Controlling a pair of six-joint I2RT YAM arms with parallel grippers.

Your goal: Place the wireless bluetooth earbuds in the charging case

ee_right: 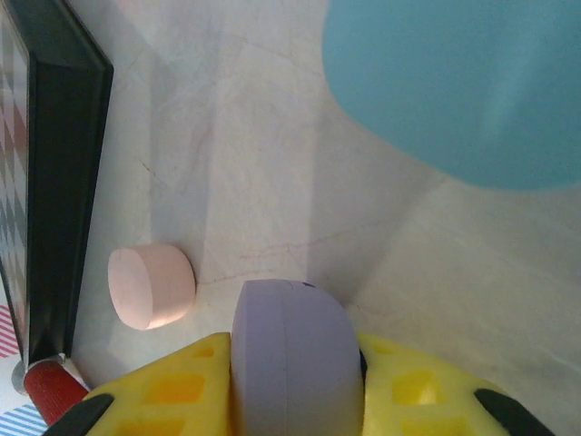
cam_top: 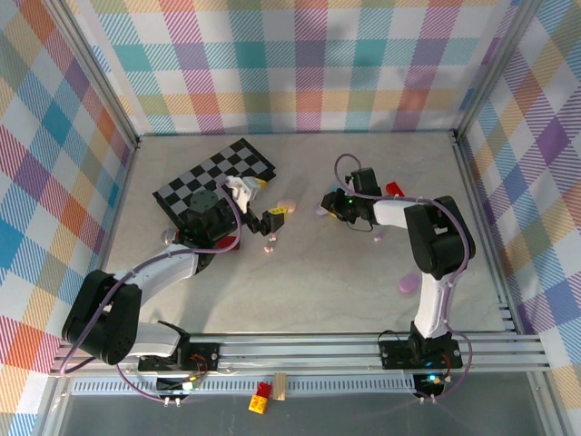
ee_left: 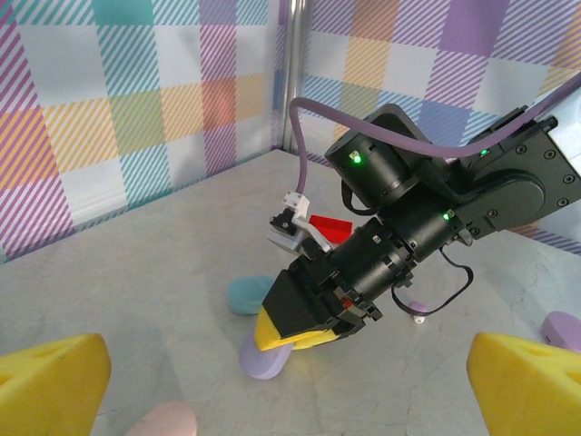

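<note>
The right claw [ee_right: 295, 381] is pinched narrow on a purple case [ee_right: 290, 350]. The yellow pads [ee_right: 182, 391] press on its two sides, and its rounded end sticks out past them. Seen from above, this claw [cam_top: 331, 204] sits well to the right of the checkered board [cam_top: 213, 177], low over the table [cam_top: 300, 300]. Whether the case rests on the table or hangs just off it cannot be told.

The left claw [ee_left: 290, 381] stands wide and holds nothing, its yellow fingertips [ee_left: 50, 381] far apart at the edges of its own camera. It hovers just off the board's right corner and faces the right claw.

A pink case [cam_top: 287, 203] lies between the board's right corner and the right claw. A teal case [ee_left: 250, 295] lies just beside the held purple one, on the side away from the board. A red block [cam_top: 395, 189] sits farther right of the board, beyond the right arm's wrist. A second purple case [cam_top: 408, 283] lies farther still, towards the arm bases.

The earbuds are loose on the table. One tiny pale speck [cam_top: 269, 247], probably a bud, lies just nearer the bases than the board's right corner. Another [cam_top: 377, 238] lies far to the board's right, beside the right arm.
</note>
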